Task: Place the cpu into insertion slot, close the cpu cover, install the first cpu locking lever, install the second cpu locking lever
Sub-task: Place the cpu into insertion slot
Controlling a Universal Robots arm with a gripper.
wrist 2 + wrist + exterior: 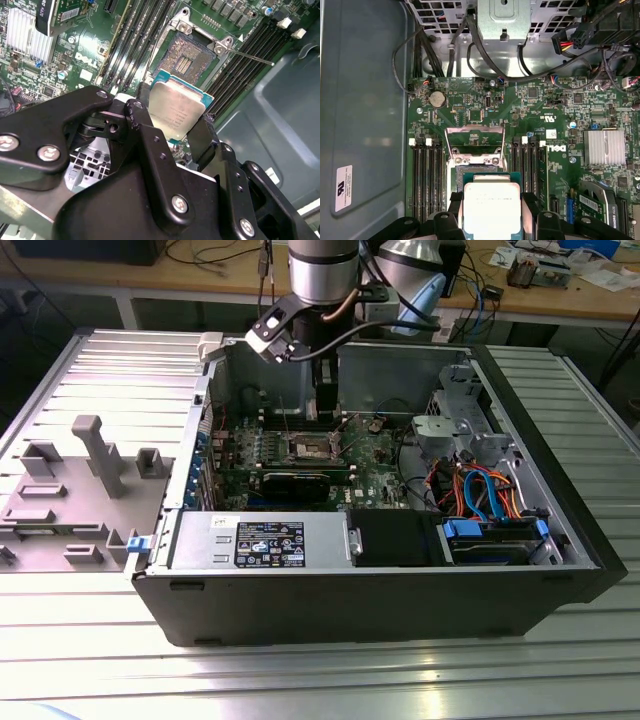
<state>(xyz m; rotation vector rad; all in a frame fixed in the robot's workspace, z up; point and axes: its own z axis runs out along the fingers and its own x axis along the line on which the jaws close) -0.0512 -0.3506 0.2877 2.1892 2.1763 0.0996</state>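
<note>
The cpu (177, 107) hung over the open insertion slot (189, 56)
The gripper (172, 120) was clamped on its edges, near the slot but not seated; the cpu cover (475, 130) stood raised. Lowered skewed or off-centre, it could jam or damage the slot.

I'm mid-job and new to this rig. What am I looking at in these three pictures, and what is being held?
The exterior view shows one robot arm reaching down into an open computer case on a metal table. Both wrist views come from cameras riding on the arm, looking past its black jaws at the green motherboard. The jaws are shut on the cpu, held close to the insertion slot, not yet in it. The cpu cover stands open.
</note>
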